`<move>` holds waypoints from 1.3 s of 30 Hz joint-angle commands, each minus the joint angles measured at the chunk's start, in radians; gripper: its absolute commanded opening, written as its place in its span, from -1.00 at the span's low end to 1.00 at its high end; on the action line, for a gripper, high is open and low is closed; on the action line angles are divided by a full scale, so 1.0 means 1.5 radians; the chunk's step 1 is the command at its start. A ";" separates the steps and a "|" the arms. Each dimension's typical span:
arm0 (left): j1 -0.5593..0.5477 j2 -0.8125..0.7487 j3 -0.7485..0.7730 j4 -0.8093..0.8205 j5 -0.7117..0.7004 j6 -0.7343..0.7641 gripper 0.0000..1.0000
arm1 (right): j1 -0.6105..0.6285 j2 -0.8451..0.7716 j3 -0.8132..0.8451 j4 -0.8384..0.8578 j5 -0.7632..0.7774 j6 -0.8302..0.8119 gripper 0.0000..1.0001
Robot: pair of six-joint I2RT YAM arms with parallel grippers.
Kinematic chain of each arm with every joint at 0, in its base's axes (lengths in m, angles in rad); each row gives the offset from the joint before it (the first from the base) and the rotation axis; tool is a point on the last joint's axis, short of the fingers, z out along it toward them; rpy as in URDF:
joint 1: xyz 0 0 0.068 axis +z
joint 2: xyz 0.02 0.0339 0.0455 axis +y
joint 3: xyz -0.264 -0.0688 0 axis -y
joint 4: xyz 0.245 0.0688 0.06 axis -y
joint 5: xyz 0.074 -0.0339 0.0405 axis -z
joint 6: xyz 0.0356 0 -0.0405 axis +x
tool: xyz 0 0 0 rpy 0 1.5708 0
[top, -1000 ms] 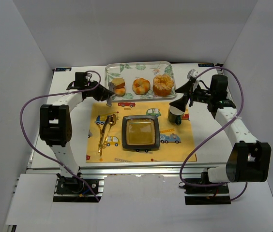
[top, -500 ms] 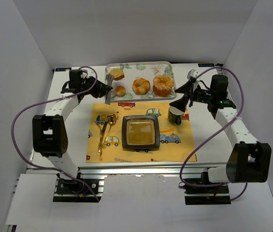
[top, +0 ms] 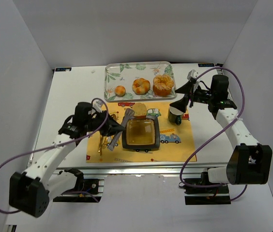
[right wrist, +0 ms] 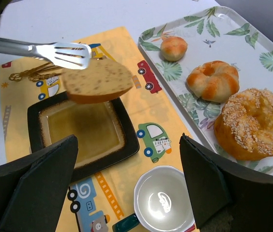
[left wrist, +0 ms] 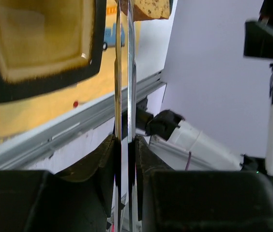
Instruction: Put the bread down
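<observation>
Roughly halfway, I'd say. The left pincer (top: 109, 129) is clenched on the tongs (top: 122, 126), which pinch the bread (top: 140, 110) above the black plate's (top: 125, 133) upper edge, mid-frame. It's not set down yet. The right pincer (top: 177, 105) hangs wide open.

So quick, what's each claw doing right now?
Left gripper: shut on tongs that pinch the bread.
Right gripper: open, empty.

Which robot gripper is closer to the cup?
Right. The right gripper hangs close by the cup. The left gripper is on the far side of the plate from it, holding tongs.
</observation>
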 commanded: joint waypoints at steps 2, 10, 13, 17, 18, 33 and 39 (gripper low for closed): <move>-0.022 -0.102 -0.043 -0.074 -0.002 0.009 -0.84 | -0.004 -0.002 0.038 -0.019 -0.022 -0.011 0.79; -0.075 -0.095 -0.082 -0.093 -0.046 0.035 -0.66 | -0.004 0.001 0.049 -0.015 -0.026 0.017 0.79; -0.093 -0.054 -0.077 -0.075 -0.058 0.049 -0.53 | -0.004 -0.006 0.045 -0.016 -0.026 0.017 0.79; -0.103 -0.007 -0.065 -0.076 -0.067 0.077 -0.22 | -0.004 -0.014 0.039 -0.017 -0.024 0.016 0.79; -0.103 -0.003 -0.059 -0.085 -0.074 0.081 -0.14 | -0.004 -0.015 0.036 -0.016 -0.024 0.015 0.79; -0.099 -0.055 -0.001 -0.165 -0.144 0.068 0.01 | -0.004 -0.016 0.032 -0.029 -0.028 -0.003 0.79; -0.045 -0.050 0.061 -0.250 -0.229 0.113 -0.17 | -0.004 -0.012 0.034 -0.030 -0.038 -0.011 0.79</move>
